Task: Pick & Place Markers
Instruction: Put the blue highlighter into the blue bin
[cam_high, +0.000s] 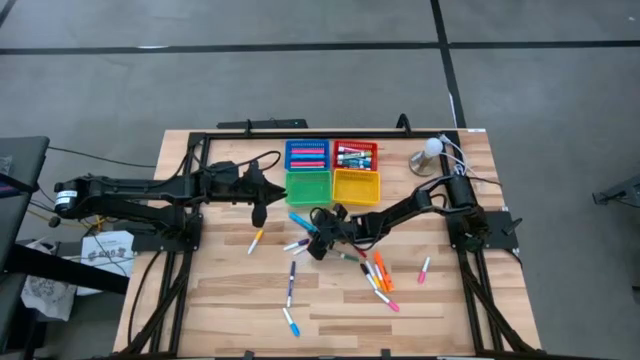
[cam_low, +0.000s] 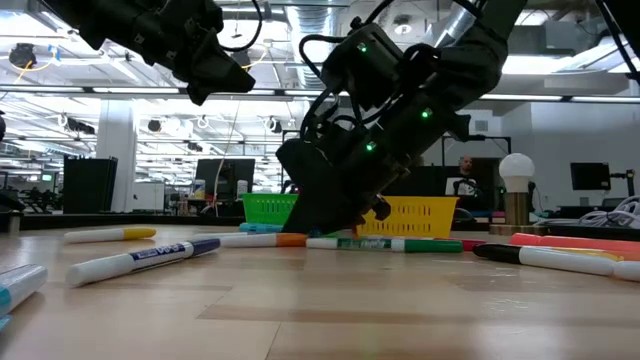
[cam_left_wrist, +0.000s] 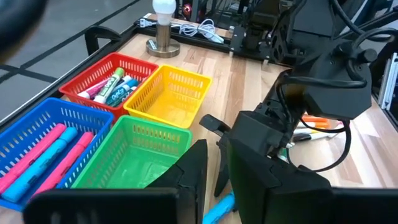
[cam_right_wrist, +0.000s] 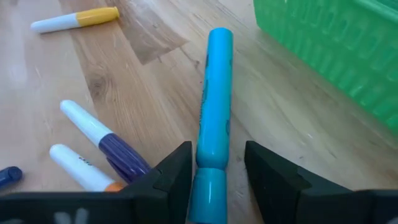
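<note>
Many capped markers lie scattered on the wooden table (cam_high: 220, 310). My right gripper (cam_high: 318, 235) is down at the table near the green tray (cam_high: 308, 186). It is open, its fingers standing on either side of the near end of a cyan marker (cam_right_wrist: 212, 106) that lies flat on the wood. A gap shows beside one finger. My left gripper (cam_high: 258, 210) hangs slightly open and holding nothing above the table, left of the green tray, and shows raised at the upper left in the low view (cam_low: 225, 80).
Four trays stand at the back: blue (cam_high: 307, 155) with pink and cyan markers, red (cam_high: 355, 155) with several markers, green, and yellow (cam_high: 356, 186). A lamp (cam_high: 430, 155) stands at the back right. Loose markers lie nearby: yellow-capped (cam_right_wrist: 74, 20), purple (cam_right_wrist: 106, 143), an orange cluster (cam_high: 380, 275).
</note>
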